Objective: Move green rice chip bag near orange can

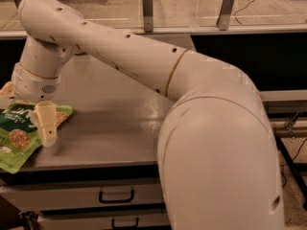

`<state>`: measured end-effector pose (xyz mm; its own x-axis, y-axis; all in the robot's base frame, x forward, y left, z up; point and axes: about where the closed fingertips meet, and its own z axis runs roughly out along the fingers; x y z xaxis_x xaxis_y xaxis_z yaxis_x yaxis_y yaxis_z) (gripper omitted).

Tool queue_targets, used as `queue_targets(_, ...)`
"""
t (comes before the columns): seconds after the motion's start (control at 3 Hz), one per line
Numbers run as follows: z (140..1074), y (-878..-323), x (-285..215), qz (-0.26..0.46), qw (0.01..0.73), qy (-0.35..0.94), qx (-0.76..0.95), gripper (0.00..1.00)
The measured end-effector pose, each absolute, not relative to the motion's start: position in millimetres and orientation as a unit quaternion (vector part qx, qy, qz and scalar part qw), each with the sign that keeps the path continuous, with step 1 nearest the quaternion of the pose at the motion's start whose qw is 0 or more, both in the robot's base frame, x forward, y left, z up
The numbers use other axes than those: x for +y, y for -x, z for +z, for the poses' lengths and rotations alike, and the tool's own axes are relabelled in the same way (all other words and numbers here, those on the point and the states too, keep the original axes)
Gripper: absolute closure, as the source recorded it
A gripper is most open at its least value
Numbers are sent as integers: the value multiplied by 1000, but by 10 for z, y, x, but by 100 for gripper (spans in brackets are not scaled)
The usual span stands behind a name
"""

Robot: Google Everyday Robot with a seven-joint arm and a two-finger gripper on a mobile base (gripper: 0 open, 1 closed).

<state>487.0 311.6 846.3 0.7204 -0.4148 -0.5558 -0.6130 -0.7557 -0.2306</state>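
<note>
Pincer (27, 118) is hanging over the front-left corner of the tabletop (110, 123), wrist pointing down, directly above the green rice chip bag (15, 145). One pale finger (46, 126) is showing clearly, its tip sitting at the bag's right edge. A second tan piece is peeking in at the left frame edge, so the pincer is reading as apart with nothing clamped.

The bag is lying flat, its long axis running diagonally from front-left to back-right, and its near corner is overhanging the tabletop's front edge. It is lying beneath and slightly left of the visible finger, between the two fingers as far as I can judge.

The orange can is not showing anywhere, since the arm (144, 66) is blocking much of the back of the tabletop. Judgement: the direction of the carry is hanging on where the can sits.
</note>
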Motion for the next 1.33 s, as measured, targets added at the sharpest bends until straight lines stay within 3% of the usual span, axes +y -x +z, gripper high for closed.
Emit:
queue_targets(0.33,8410,-4800,3187,220,181,920,269,18)
queue_targets(1.33,8344,-4762,3211,202,148,925,285,87)
